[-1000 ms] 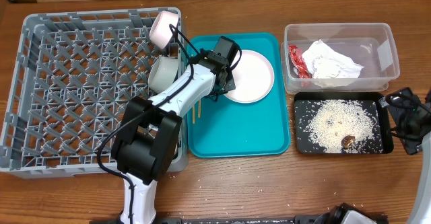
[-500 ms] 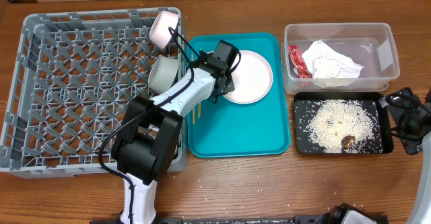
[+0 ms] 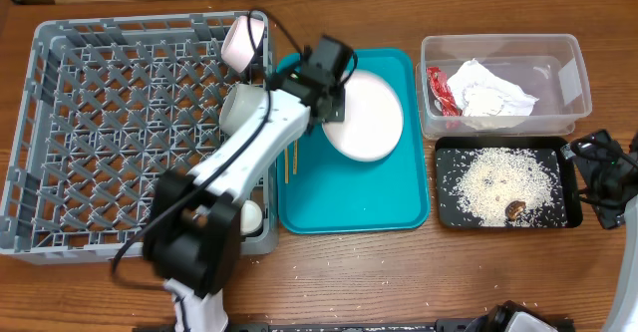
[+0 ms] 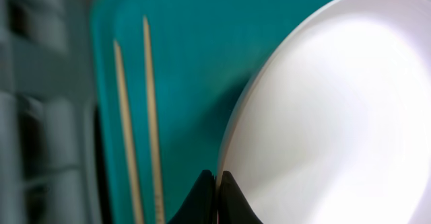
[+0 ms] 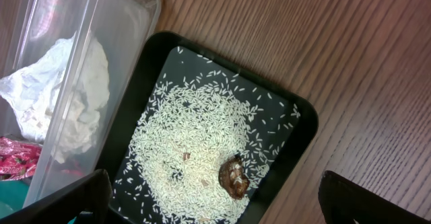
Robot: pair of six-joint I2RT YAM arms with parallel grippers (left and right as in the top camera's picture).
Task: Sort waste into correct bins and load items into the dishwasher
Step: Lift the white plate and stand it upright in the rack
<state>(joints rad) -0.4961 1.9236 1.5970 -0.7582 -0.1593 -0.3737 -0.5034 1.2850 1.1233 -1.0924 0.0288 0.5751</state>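
Overhead | left gripper [image 3: 327,101] clenched on plate [image 3: 371,123] rim over teal tray [image 3: 349,210] | right gripper [image 3: 596,163] spread, empty | done: waste [image 3: 488,91] in tub [image 3: 570,85] and black tray [image 3: 445,218]; cup [image 3: 242,41], 2 bowls [image 3: 242,108] in rack [image 3: 100,123] | pending: plate, 2 chopsticks [image 3: 290,165]

I have closed my left fingers [image 4: 232,204] on the plate [image 3: 371,118] and raised its 9 o'clock side off the teal tray [image 3: 399,202].

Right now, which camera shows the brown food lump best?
The right wrist view: the brown food lump is close and sharp among rice. Overhead it is a tiny speck; the left wrist view misses it.
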